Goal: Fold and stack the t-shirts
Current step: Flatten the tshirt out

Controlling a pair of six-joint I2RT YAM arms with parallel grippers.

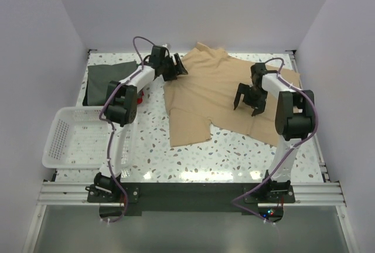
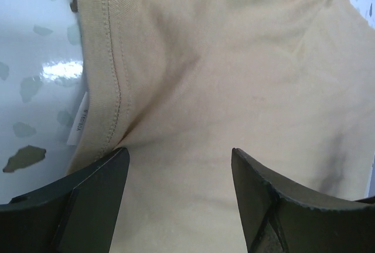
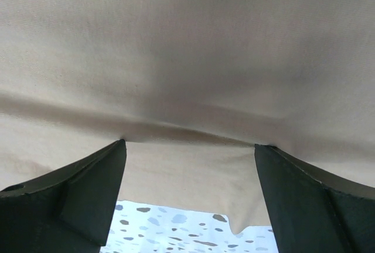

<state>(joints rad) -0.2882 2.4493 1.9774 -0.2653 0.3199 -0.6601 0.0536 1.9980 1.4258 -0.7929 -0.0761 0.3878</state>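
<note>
The left gripper (image 1: 179, 68) stands open, not grasping, with its fingers (image 2: 88, 206) spread over the stitched edge of the tan shirt (image 1: 205, 101) at the shirt's far left. The right gripper (image 1: 246, 108) is open too. Its tips press down on the same shirt's right half, and a crease runs between them in the wrist view.

The tan shirt lies spread across the middle of the table (image 1: 234, 159), with its right side close to the table's right edge. Bare speckled surface runs between the shirt and the near edge.

One white mesh basket (image 1: 50, 142) sits at the near left; the left arm crosses its right side. Beyond it lies a dark green shirt (image 1: 108, 80), with a sliver of red shirt (image 1: 140, 96) beside the arm.

That makes three shirts, one basket and two arms.
</note>
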